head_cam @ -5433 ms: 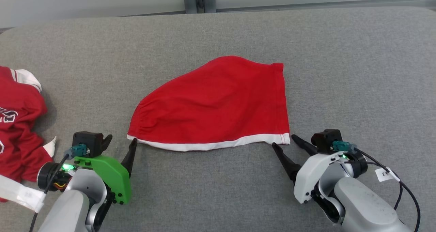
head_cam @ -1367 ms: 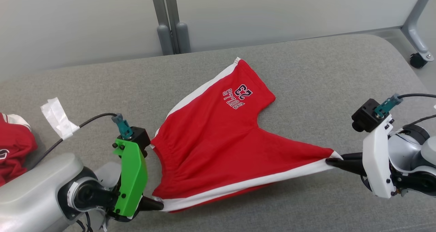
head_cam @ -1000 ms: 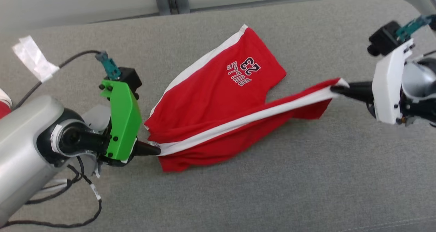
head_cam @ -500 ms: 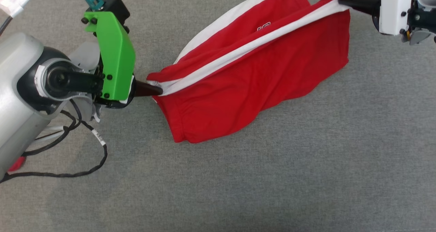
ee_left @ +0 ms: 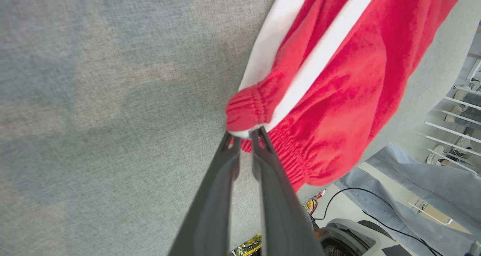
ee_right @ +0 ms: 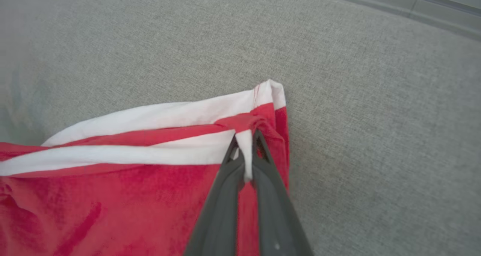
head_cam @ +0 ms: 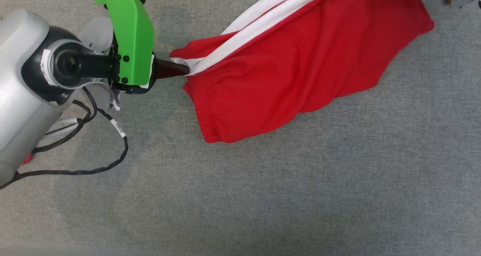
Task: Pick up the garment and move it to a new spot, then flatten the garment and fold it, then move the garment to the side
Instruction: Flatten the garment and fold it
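Head view shows the red shorts [head_cam: 300, 71] strung between the left end effector [head_cam: 185, 68], pinching the waistband, and the right end effector [ee_right: 246, 141], pinching a white-striped corner, low over the table [head_cam: 263, 196]; either thin pinch could slip under tension, dropping that end.

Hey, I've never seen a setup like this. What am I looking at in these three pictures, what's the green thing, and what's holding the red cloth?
This is a two-armed robot. The wide picture comes from a camera on its head, looking down; the other two come from cameras on its wrists, each looking along two dark fingers. The red shorts with white stripes are held over a grey surface. The left gripper, beyond its green cover, pinches the gathered waistband; the right gripper pinches a white-striped corner.
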`<state>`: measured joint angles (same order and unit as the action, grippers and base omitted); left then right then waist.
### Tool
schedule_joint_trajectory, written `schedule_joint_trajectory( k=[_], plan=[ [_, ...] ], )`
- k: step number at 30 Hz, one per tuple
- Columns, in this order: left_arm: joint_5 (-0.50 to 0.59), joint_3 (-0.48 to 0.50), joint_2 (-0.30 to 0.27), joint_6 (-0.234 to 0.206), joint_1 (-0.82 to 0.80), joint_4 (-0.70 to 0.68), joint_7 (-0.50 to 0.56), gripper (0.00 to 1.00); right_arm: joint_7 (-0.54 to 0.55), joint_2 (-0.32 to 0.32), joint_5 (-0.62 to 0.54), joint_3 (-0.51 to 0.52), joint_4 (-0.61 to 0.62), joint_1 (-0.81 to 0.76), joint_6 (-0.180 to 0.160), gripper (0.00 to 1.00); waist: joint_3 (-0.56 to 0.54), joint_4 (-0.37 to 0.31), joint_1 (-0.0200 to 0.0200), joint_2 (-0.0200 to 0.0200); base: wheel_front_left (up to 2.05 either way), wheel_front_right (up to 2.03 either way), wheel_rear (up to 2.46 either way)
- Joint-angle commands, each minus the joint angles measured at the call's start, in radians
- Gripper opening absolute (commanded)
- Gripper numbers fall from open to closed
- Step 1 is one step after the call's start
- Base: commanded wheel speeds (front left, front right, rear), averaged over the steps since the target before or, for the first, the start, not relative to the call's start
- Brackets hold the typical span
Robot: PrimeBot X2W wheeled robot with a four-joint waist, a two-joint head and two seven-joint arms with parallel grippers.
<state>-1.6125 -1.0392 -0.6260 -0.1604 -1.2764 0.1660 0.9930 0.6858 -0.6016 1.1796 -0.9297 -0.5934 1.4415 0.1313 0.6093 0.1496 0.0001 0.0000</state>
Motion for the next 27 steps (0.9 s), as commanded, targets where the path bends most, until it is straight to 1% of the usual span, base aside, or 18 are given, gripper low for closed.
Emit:
schedule_joint_trajectory(
  k=[1,5,9,12,14,17,19,22,25,27],
  plan=[
    [0.006,0.000,0.006,0.005,0.000,0.007,-0.004,1.00,-0.016,0.009,0.000,0.001,-0.004,0.001,-0.001,1.00,0.000,0.006,-0.0001,0.0000,0.00,0.00,0.00],
    [0.005,0.013,0.007,0.018,0.015,0.024,-0.030,1.00,-0.073,0.021,-0.009,-0.005,0.008,-0.023,-0.001,1.00,-0.030,-0.003,-0.0001,0.0000,0.00,0.00,0.00],
    [0.007,0.036,0.002,0.040,0.027,0.039,-0.074,1.00,-0.133,0.014,-0.001,-0.020,0.037,-0.052,-0.001,1.00,-0.078,-0.015,-0.0001,0.0000,0.00,0.00,0.00],
    [0.028,0.051,-0.008,0.066,0.047,0.048,-0.128,1.00,-0.205,0.003,-0.003,-0.035,0.063,-0.096,-0.001,1.00,-0.123,-0.026,-0.0001,0.0000,0.00,0.00,0.00],
    [0.054,0.059,-0.017,0.085,0.056,0.053,-0.183,1.00,-0.267,-0.008,-0.001,-0.038,0.081,-0.121,-0.001,1.00,-0.154,-0.031,-0.0001,0.0000,0.00,0.00,0.00],
    [0.143,0.048,-0.043,0.110,0.077,0.071,-0.285,1.00,-0.389,-0.027,-0.024,-0.050,0.113,-0.160,-0.001,1.00,-0.200,-0.038,-0.0001,0.0000,0.00,0.00,0.00],
    [0.180,0.050,-0.043,0.121,0.105,0.085,-0.362,1.00,-0.484,-0.048,-0.063,-0.068,0.113,-0.191,-0.001,1.00,-0.227,-0.042,-0.0001,0.0000,0.00,0.00,0.00],
    [0.238,0.066,-0.041,0.134,0.137,0.096,-0.493,1.00,-0.612,-0.057,-0.099,-0.070,0.084,-0.233,-0.001,1.00,-0.259,-0.042,-0.0001,0.0000,0.00,0.00,0.00],
    [0.301,0.096,-0.030,0.119,0.184,0.109,-0.672,1.00,-0.722,-0.048,-0.117,-0.063,0.033,-0.277,-0.001,1.00,-0.281,-0.040,-0.0001,0.0000,0.00,0.00,0.00],
    [0.347,0.105,-0.024,0.111,0.215,0.103,-0.783,1.00,-0.768,-0.036,-0.113,-0.055,-0.007,-0.306,-0.001,1.00,-0.289,-0.037,-0.0001,0.0000,0.00,0.00,0.00]
  ],
)
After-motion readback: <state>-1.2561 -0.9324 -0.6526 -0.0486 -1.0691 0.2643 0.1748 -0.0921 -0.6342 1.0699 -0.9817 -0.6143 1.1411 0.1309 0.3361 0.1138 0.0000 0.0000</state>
